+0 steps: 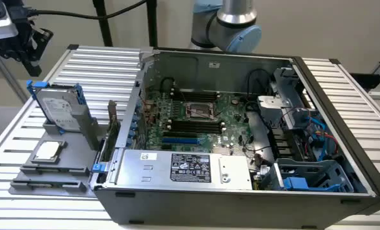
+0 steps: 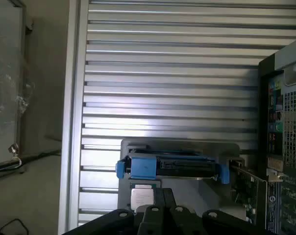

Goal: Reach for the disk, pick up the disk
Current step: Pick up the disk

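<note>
Fingers [image 2: 156,199], cut off at the frame edge, are seen closed together, empty, well apart from the disk [image 1: 58,106], stood upright in a holder [image 1: 52,128] on the tabletop [image 1: 100,62]; its label is unreadable.

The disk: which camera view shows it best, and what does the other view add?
The exterior view: the disk stands upright in a grey holder, its labelled face and blue caddy plain. The wrist view gives its narrow edge between the caddy's blue ends.
</note>
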